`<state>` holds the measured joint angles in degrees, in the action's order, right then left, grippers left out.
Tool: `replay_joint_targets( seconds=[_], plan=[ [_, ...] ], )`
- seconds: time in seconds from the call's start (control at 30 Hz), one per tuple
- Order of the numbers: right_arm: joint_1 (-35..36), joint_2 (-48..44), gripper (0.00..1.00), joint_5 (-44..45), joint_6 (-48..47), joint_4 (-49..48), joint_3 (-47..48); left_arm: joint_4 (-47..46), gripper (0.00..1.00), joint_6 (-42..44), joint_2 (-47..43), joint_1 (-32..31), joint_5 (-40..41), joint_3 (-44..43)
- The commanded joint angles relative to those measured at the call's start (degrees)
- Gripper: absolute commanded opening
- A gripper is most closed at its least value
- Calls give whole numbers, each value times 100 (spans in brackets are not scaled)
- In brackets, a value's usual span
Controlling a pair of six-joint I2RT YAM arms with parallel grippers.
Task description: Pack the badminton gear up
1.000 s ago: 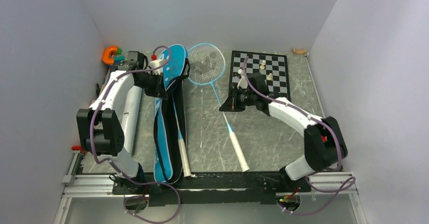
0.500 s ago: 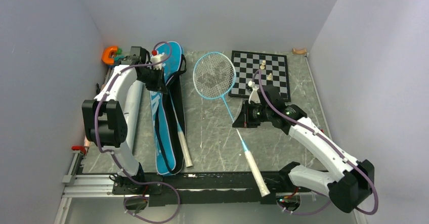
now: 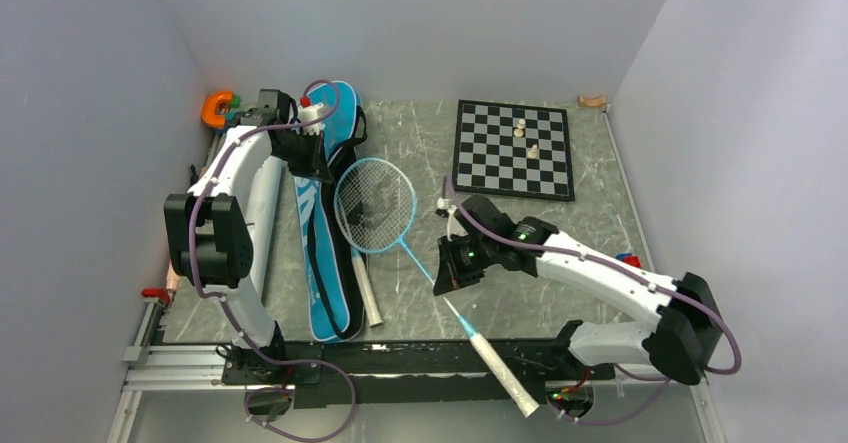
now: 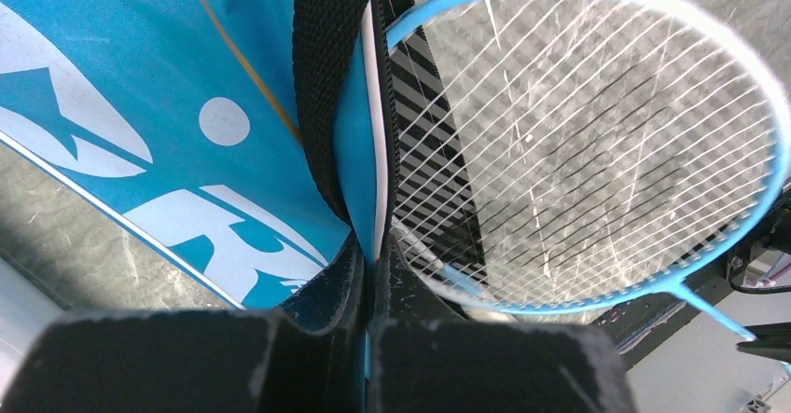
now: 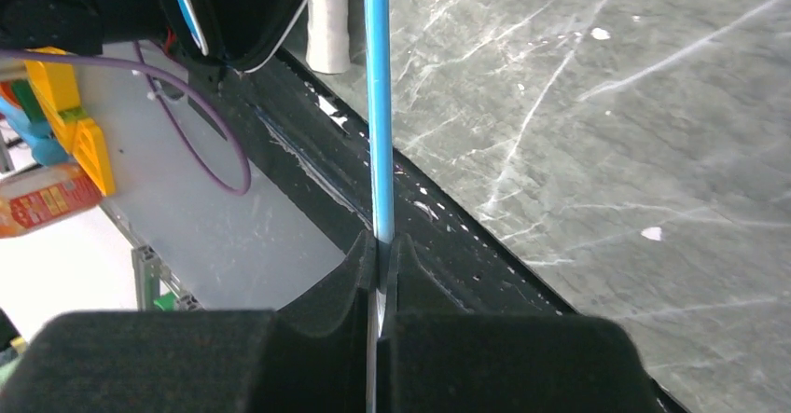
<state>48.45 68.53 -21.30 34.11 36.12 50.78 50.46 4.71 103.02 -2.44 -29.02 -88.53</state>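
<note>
We find the right gripper [image 5: 378,250] clamped shut on the blue shaft of a racket [image 3: 376,206]. In the top view the racket's head overlaps the right edge of the bag [image 3: 322,263], and its white handle reaches out over the near rail [image 3: 420,355]. The left gripper [image 4: 368,268] is pinched tight on the bag's rim near its wide far end. A second racket [image 3: 364,298] sits in the bag with its handle protruding. The chessboard [image 3: 500,163] lies well apart, at far right.
</note>
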Motion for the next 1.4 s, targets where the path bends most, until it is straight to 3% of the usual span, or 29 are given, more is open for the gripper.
replay_joint_targets(
  seconds=[0.0, 0.5, 0.83, 1.23, 1.37],
  plan=[
    [291, 449, 0, 41, 187, -534, 464, -97, 0, -10, -80, 24, -112, -305],
    [442, 2629, 0, -170, -40, -1305, 2056, 126, 0, 180, -163, -64, -399, -246],
    [411, 3238, 0, 360, 131, -1636, 2735, 439, 0, 479, -271, -98, -658, -173],
    [422, 4293, 0, 115, 488, -2522, 3502, 792, 0, 766, -440, -374, -1026, -241],
    [364, 4329, 0, 404, 556, -2716, 3620, 913, 0, 840, -441, -418, -1109, -270]
  ],
)
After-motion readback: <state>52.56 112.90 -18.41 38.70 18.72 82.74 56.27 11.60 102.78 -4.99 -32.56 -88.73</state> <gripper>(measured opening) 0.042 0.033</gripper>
